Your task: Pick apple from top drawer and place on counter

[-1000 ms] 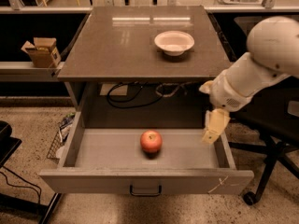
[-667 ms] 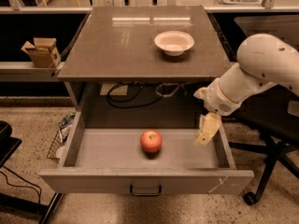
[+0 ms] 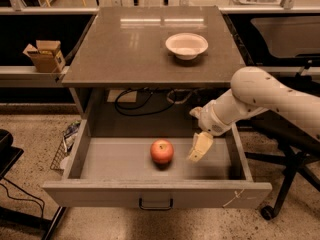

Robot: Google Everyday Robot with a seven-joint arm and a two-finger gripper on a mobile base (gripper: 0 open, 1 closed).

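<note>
The red-orange apple [image 3: 162,151] rests on the flat grey floor of the open top drawer [image 3: 115,161], near its middle. My gripper [image 3: 199,148] hangs inside the drawer a short way right of the apple, apart from it, on the white arm [image 3: 260,99] that reaches in from the right. The grey-brown glossy counter [image 3: 130,44] lies above and behind the drawer. The drawer front carries a small dark handle [image 3: 156,204] and a scuffed right corner [image 3: 235,198].
A white bowl [image 3: 186,45] sits on the counter at the right rear. A cardboard box [image 3: 45,55] stands on the narrow side shelf at left. Cables [image 3: 145,100] hang under the counter behind the drawer. A wheeled chair base [image 3: 285,184] stands at right.
My gripper and arm have moved left and down into the drawer, closer to the apple. The apple and bowl have not moved.
</note>
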